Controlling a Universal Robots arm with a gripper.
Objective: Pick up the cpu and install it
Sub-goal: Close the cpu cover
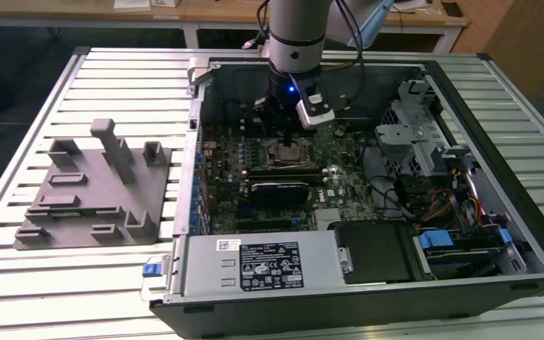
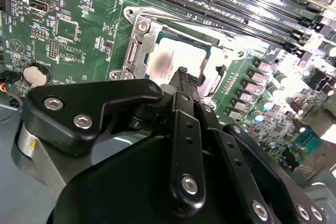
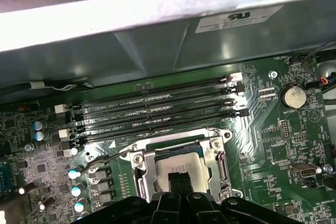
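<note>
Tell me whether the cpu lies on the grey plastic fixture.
No, the cpu sits in the motherboard socket, right at the gripper.

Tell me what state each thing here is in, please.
cpu, lying flat in its socket.
end effector, shut, tips right above the cpu.
computer case, on its side, open.
grey fixture, resting on the table, to the exterior view's left of the case.
</note>
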